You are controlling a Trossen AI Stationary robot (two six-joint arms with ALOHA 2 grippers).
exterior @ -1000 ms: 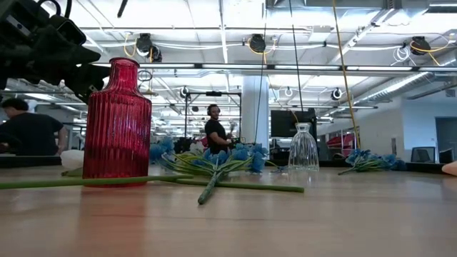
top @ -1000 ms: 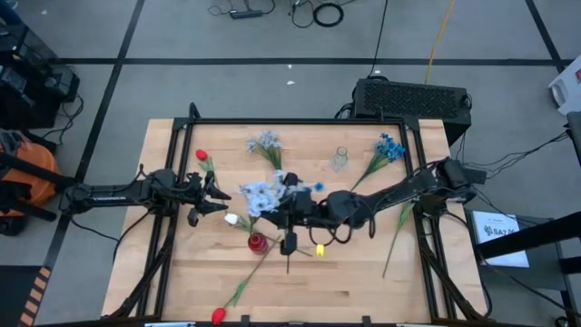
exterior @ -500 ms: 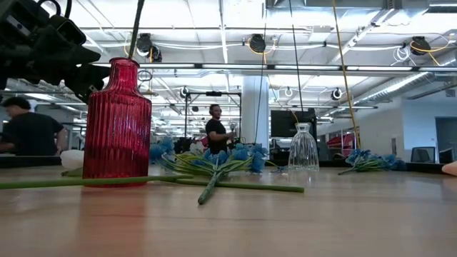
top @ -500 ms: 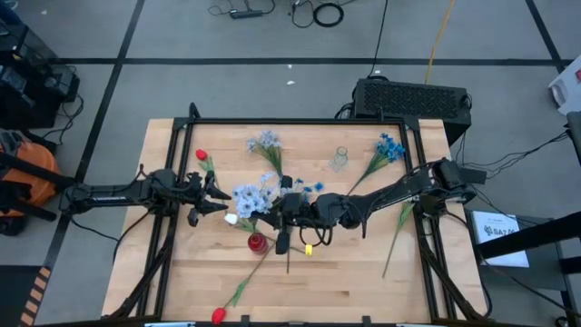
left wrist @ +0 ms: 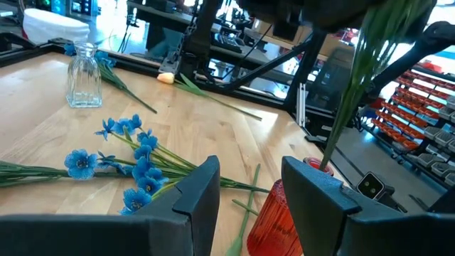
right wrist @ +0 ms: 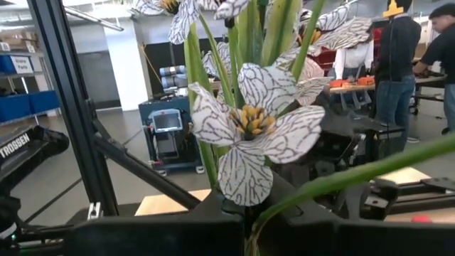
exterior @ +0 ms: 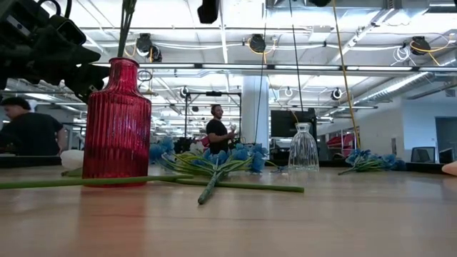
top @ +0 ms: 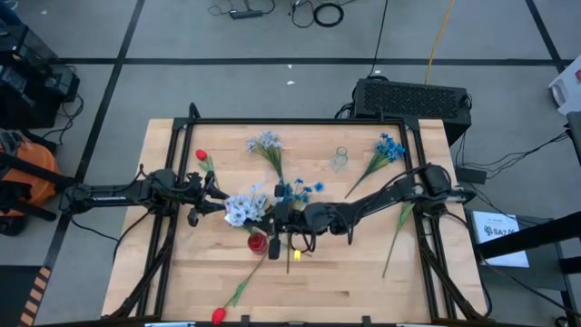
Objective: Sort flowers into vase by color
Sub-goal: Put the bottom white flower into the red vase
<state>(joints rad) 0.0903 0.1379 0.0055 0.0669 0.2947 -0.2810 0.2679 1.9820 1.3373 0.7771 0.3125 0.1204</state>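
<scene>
The pale blue-white flower cluster (top: 241, 208) is held by the right gripper (top: 275, 218), whose fingers are closed on its stems; the blooms stand above the red ribbed vase (top: 258, 242). In the left wrist view the green stems (left wrist: 346, 107) run down at a slant to the vase's mouth (left wrist: 313, 168). The right wrist view shows the veined petals (right wrist: 250, 124) directly ahead of that gripper.

The left gripper (top: 218, 198) hovers just beside the cluster on its far side from the right arm, fingers spread, holding nothing.

A bright blue flower spray (top: 296, 190) lies flat on the table just behind the vase. A second pale cluster (top: 266, 143) and another bright blue spray (top: 388, 148) lie toward the back edge, with the clear glass vase (top: 339, 160) between them. One red tulip bud (top: 201, 155) lies near the left arm; another (top: 218, 314) lies at the front edge, its stem running up to the red vase. The front right part of the wooden table (top: 363, 291) is bare.
</scene>
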